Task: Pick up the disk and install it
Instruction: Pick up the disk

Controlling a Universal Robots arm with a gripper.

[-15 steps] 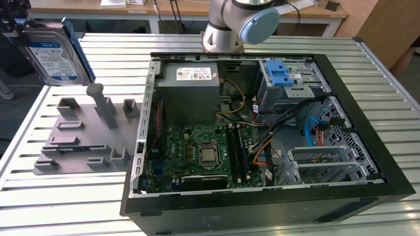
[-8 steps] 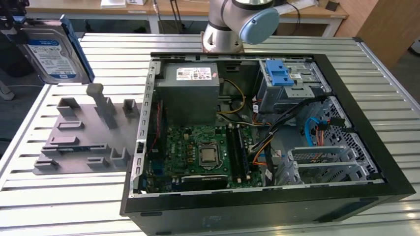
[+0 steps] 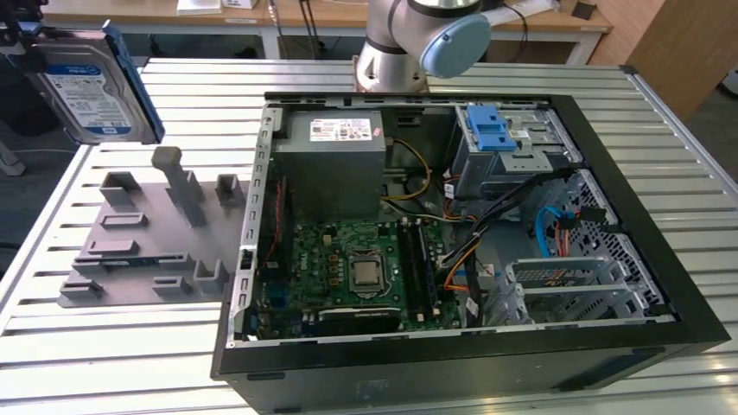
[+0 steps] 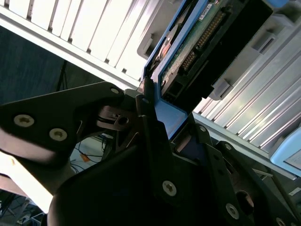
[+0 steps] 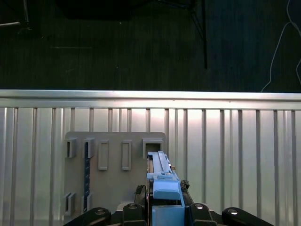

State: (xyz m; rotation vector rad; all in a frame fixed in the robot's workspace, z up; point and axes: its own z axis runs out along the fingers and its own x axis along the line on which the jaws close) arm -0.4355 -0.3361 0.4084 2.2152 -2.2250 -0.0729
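Note:
The disk (image 3: 90, 86), a silver drive with a white-and-blue label and a blue bracket, hangs on edge in the air at the exterior view's upper left, above the grey plastic stand (image 3: 150, 233). My gripper (image 3: 21, 36) holds it from that side. In the first wrist view the disk (image 5: 162, 181) sits edge-on between the black fingers (image 5: 136, 209), over the stand (image 5: 113, 174). The second wrist view shows my gripper (image 4: 175, 129) shut on the blue bracket end of the disk (image 4: 197, 52), with its circuit board side visible.
An open black computer case (image 3: 645, 259) lies on the slatted metal table (image 3: 116, 363), to the exterior view's right of the stand. Inside it are a motherboard (image 3: 358, 268), a grey power supply box (image 3: 334, 164) and a drive bay with a blue clip (image 3: 493, 130). The arm's base (image 3: 398, 52) stands behind the case.

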